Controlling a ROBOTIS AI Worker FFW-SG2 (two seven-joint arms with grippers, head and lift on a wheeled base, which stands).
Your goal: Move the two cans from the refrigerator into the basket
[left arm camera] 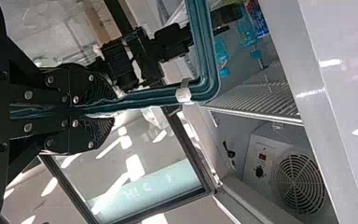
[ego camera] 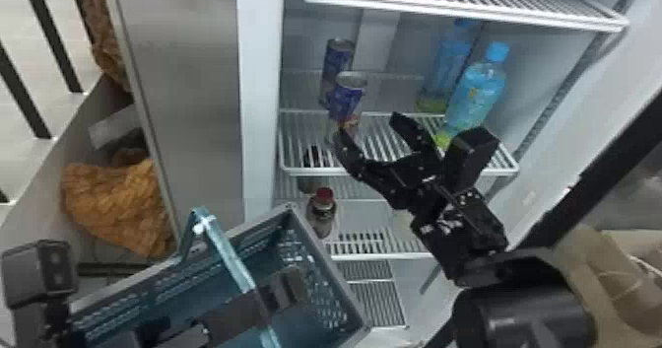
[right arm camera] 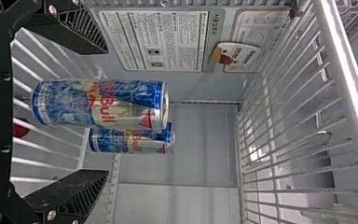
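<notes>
Left gripper pinches the basket handle, presumably for steadiness; right gripper gapes, apparently to admit the near energy-drink can

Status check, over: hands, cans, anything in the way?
Left hand shut on basket handle. Right hand open, facing nearer can. Farther can behind it, both upright on shelf. Nothing visible blocking right hand's approach.

Front can partly blocks rear can; free gap toward bottles.
</notes>
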